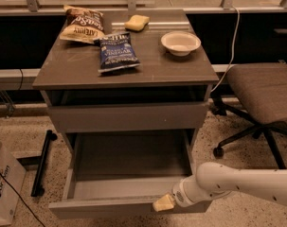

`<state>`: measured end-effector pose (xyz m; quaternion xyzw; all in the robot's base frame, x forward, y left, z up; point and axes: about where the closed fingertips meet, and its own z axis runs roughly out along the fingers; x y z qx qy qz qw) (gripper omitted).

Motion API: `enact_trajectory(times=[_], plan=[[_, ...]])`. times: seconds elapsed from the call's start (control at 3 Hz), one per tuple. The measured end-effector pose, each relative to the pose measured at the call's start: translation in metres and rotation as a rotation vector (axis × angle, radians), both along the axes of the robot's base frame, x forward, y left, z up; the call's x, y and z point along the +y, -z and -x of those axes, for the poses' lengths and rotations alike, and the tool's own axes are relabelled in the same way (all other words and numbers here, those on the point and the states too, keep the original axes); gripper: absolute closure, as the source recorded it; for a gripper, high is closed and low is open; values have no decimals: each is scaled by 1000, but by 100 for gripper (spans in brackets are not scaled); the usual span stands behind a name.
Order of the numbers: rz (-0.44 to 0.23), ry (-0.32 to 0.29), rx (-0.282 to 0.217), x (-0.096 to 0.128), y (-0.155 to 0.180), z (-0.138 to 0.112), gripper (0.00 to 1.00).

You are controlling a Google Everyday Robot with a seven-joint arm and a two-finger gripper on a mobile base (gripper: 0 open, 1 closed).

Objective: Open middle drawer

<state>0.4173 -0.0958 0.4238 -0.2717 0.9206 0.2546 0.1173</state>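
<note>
The middle drawer (129,167) of a grey-brown cabinet stands pulled far out toward me, and its grey interior is empty. Its plain flat front (100,210) runs along the bottom of the view. My gripper (164,203) is at the end of a white arm coming in from the right. It is at the right part of that front's top edge, with its yellowish tip against the rim. The drawer front above it (129,117) stands nearly flush, with a dark gap under the cabinet top.
On the cabinet top (181,72) lie a brown chip bag (81,25), a blue chip bag (116,52), a yellow sponge (137,21) and a white bowl (181,42). An office chair (264,91) stands at right. A black bar (42,162) and a cardboard box (3,183) are on the floor at left.
</note>
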Motion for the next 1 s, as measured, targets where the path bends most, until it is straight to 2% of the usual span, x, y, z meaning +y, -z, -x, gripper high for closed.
enact_trajectory(times=[0.33,0.67,1.0], plan=[[0,0,0,0,-3,0,63],[0,0,0,0,-3,0,63],[0,0,0,0,-4,0,32]])
